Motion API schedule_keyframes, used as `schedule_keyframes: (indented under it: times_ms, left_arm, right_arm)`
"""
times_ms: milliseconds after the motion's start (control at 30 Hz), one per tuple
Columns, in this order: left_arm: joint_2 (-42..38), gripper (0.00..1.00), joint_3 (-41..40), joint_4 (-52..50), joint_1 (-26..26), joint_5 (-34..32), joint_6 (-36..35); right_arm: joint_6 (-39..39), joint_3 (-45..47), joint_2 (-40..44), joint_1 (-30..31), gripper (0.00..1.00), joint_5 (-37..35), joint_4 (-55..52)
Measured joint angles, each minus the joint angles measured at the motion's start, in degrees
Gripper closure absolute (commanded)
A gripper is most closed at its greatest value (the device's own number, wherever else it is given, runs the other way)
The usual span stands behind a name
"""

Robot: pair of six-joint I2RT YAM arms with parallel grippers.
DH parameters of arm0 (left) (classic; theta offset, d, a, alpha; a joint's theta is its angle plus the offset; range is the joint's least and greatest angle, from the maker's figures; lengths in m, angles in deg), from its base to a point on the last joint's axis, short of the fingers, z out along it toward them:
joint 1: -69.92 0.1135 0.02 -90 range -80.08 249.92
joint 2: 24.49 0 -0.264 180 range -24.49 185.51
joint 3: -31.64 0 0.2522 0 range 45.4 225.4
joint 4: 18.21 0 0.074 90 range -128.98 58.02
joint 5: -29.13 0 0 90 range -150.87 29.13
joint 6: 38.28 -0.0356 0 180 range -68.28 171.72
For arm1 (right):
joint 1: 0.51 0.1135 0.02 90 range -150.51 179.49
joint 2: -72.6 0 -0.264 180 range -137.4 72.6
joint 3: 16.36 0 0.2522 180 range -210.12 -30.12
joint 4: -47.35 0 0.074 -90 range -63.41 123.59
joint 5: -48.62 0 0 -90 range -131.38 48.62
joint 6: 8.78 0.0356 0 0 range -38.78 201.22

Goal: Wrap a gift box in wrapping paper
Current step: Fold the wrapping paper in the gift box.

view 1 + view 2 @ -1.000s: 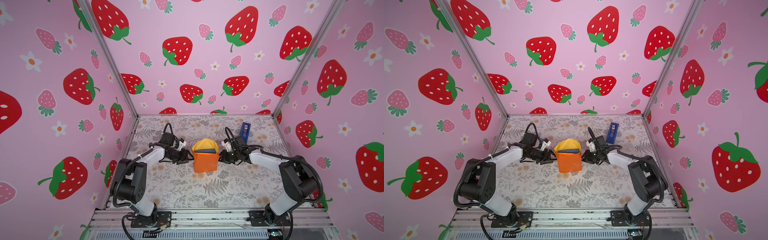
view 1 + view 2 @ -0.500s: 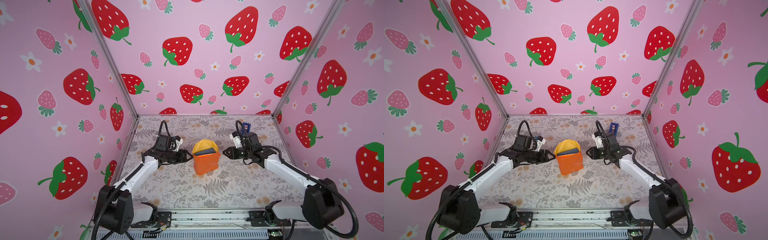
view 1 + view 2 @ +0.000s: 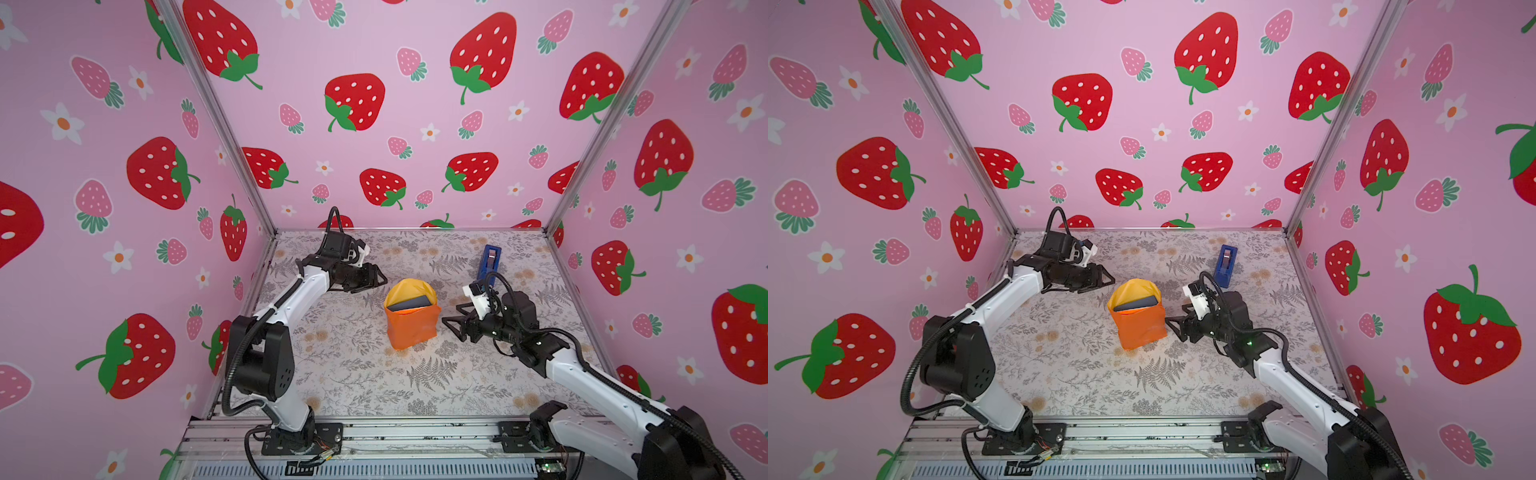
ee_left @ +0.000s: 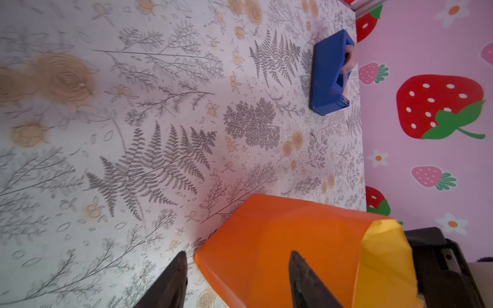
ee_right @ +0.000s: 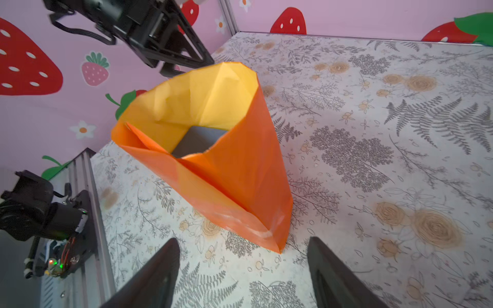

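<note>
- Two grippers flank the parcel in the middle of the table [image 3: 353,374], and I see neither one holding anything.
- My left gripper [image 3: 380,282] has its jaws apart. The tips point at the upper rim of the wrapping paper [image 3: 411,328] from just beside it. I cannot tell whether they touch.
- My right gripper [image 3: 451,316] has its jaws spread wide, well above the table, with the tips just short of the paper's side. In the right wrist view only bare tabletop lies between them.
- Around the gift box [image 5: 197,141] the paper stands like an open bag, with the glossy orange face outward and the pale yellow face inside.
- Only the box's dark top shows through the open mouth.
- Behind the right arm, a blue tape dispenser [image 3: 490,259] stands toward the far right corner, well apart from the paper.
</note>
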Motion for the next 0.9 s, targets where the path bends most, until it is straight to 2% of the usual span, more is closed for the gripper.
schedule_keyframes:
  times_ms: [167, 400, 700, 900]
  left_arm:
    - [6.5, 0.40, 5.5, -2.9, -1.1, 7.0, -3.5]
    - [10.2, 0.41, 5.8, -4.9, -2.7, 12.2, -7.2]
    - [14.3, 0.43, 8.5, -8.7, -4.5, 13.9, -11.7]
    - [14.4, 0.44, 10.2, -10.5, -5.6, 14.3, -13.5]
  right_arm:
    - [-0.7, -1.5, -5.9, 4.5, 0.06, -3.4, 6.5]
    - [0.3, -5.1, -14.7, 7.1, 0.07, -8.2, 13.3]
    - [3.1, -6.7, -23.4, 7.1, 0.13, -10.2, 17.9]
    - [5.8, -7.5, -26.9, 7.1, 0.21, -11.1, 19.4]
